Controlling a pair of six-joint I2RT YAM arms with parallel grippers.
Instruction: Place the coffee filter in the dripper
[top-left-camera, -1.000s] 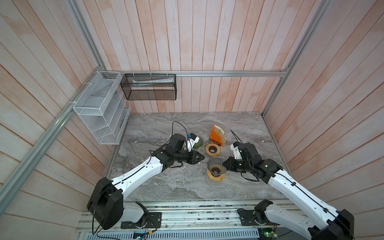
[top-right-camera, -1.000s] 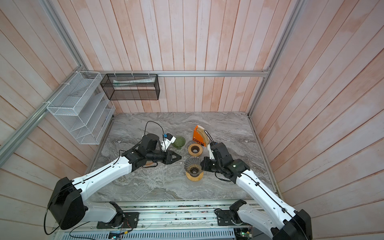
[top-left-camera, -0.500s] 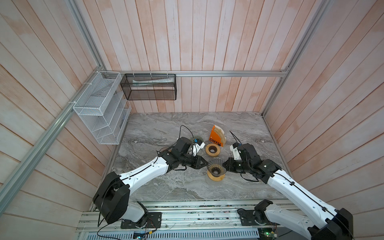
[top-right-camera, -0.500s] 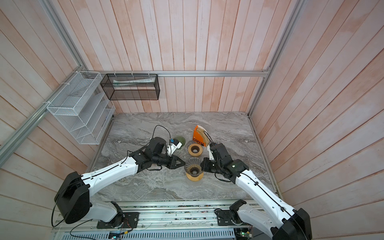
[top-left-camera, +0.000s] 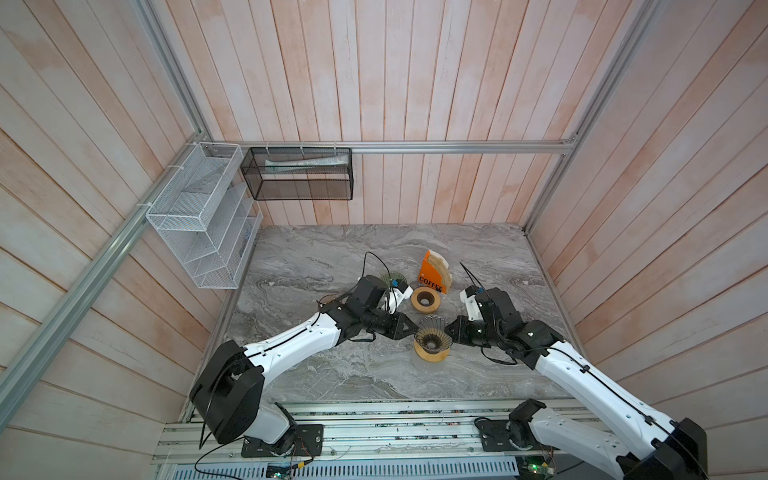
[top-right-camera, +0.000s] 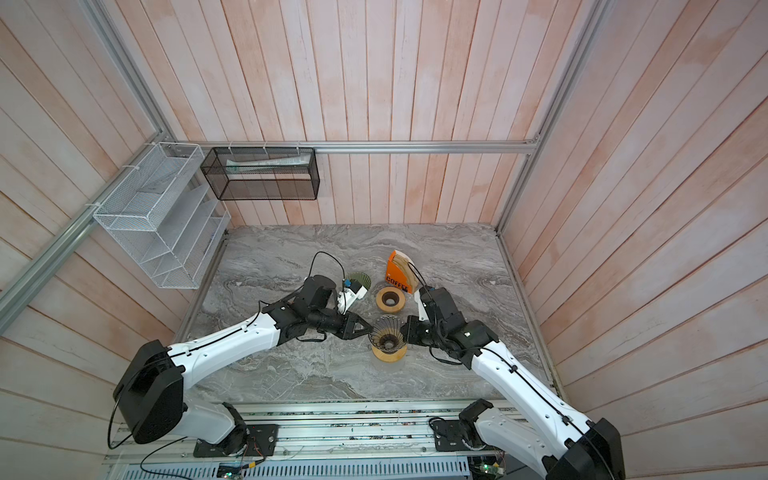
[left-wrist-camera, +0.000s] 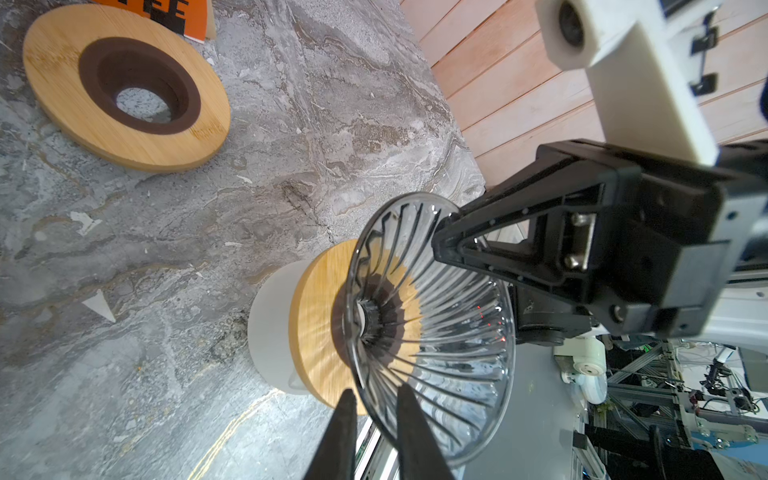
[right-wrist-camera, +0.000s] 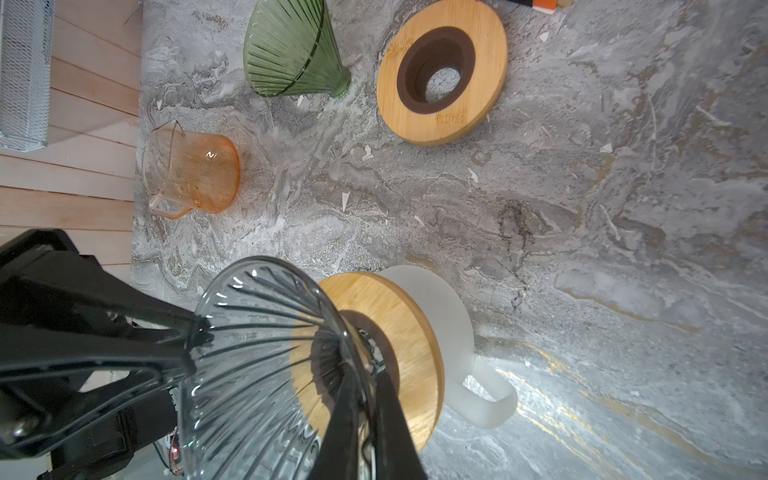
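The clear ribbed glass dripper (top-left-camera: 432, 332) (top-right-camera: 386, 334) stands on a wooden ring (top-left-camera: 432, 356) atop a white mug (right-wrist-camera: 449, 316). My right gripper (right-wrist-camera: 368, 376) (top-left-camera: 446, 332) is shut on the dripper's rim on its right side. On the opposite side, my left gripper (left-wrist-camera: 374, 390) (top-left-camera: 415, 328) straddles the rim, one finger inside and one outside, with a narrow gap still showing. Brown paper coffee filters (top-left-camera: 440, 264) (top-right-camera: 405, 266) stand in an orange holder marked COFFEE (top-left-camera: 430, 276) behind the dripper. Neither gripper holds a filter.
A second wooden ring (top-left-camera: 424, 299) (right-wrist-camera: 442, 70) lies flat just behind the dripper. A green glass dripper (right-wrist-camera: 291, 50) (top-right-camera: 359, 280) lies on its side, with an orange glass pitcher (right-wrist-camera: 191, 174) near it. A white wire rack (top-left-camera: 199, 216) and a black mesh basket (top-left-camera: 297, 178) hang on the walls.
My left arm has swung right from beside the green dripper to the clear dripper's rim, its fingers narrowing around it. The right arm has held still.
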